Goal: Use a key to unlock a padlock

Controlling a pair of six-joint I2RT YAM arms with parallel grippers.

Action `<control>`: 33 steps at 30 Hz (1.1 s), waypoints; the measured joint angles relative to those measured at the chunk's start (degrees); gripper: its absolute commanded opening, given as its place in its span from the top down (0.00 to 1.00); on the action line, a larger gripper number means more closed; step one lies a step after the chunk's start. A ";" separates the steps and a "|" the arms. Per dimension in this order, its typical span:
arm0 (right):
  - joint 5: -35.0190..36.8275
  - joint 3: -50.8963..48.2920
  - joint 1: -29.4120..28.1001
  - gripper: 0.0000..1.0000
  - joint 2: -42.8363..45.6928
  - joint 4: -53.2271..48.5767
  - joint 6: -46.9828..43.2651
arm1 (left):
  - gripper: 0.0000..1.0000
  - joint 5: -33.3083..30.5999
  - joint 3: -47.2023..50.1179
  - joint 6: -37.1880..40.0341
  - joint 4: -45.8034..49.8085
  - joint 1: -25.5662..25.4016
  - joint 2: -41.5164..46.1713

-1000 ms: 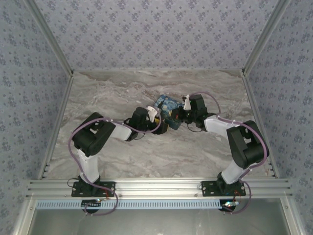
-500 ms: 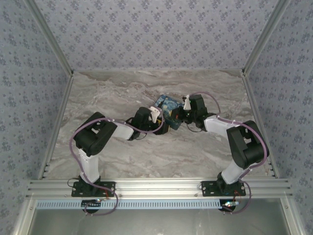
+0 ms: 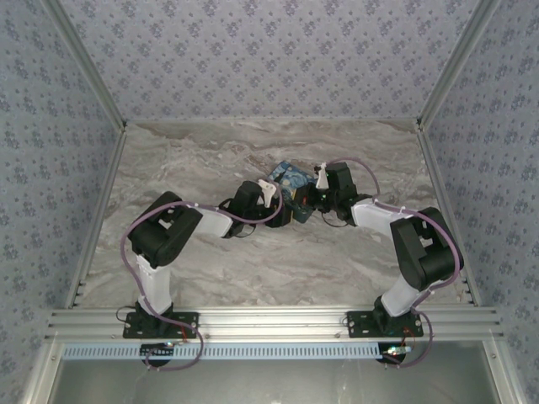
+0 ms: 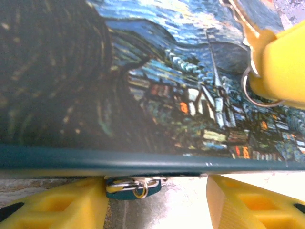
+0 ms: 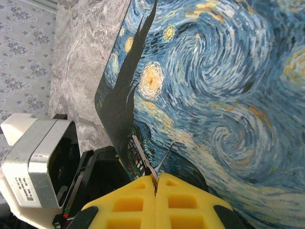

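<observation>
Key clenched, padlock flanked.
My right fingers [image 5: 128, 205] clench the thin dark metal key [image 5: 143, 155] over the starry-night printed box [image 4: 143, 95]; my left fingers [image 4: 62, 205], released, flank the tiny teal padlock [image 4: 132, 187].

Rectangular box [image 5: 214, 71] in swirling blue-and-yellow starry-night print; tiny teal-bodied padlock [image 4: 126, 192], silvery shackle; thin silvery metal key [image 4: 238, 19]; grey-beige marbled surface [image 3: 210, 160].

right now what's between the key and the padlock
In the left wrist view, the printed top of the starry-night box stretches between the key and the padlock at its edge.
</observation>
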State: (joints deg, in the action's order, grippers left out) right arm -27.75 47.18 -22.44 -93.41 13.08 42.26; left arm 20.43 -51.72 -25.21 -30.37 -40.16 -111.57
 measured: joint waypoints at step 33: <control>1.92 -0.13 -0.37 1.00 6.60 -1.92 -2.73 | 0.65 -0.48 -1.57 -5.90 2.38 -0.11 -0.09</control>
State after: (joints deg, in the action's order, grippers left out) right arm -25.82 47.05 -22.81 -86.80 11.16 39.53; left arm 19.94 -53.30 -31.11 -27.99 -40.27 -111.66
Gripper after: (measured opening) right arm 0.054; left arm 0.349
